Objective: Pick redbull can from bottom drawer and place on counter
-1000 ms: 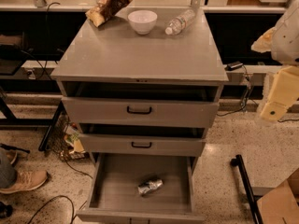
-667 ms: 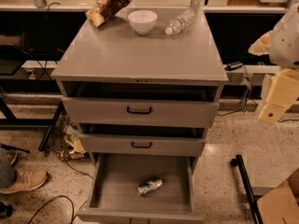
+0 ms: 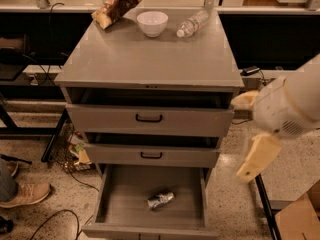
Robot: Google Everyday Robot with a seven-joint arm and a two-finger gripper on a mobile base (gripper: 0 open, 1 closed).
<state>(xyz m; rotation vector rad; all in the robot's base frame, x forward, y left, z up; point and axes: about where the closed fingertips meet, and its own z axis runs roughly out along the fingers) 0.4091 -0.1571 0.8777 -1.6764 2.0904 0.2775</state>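
Nearest the camera, the bottom drawer stands pulled fully out, a plain grey box with smooth walls and a flat floor. The redbull can lies on its side on that floor, a little right of the middle and touching no wall. It is slim, shiny silver with bluish patches and a slightly crinkled skin. Its long axis runs on a slant, the left end nearer the drawer front and the right end angled toward the back right. Which end is the top cannot be told.

To the right, outside the cabinet and level with the middle drawer, the cream-coloured claw hangs below a rounded pale arm housing, well apart from the can. It is wide open.

The middle drawer and the top drawer are shallower, each with a black handle, and each is pulled out a little.

Above them the table is a flat, smooth grey rectangle. Along its far edge sit a crumpled snack bag, a round white bowl and a clear plastic water bottle lying on its side.
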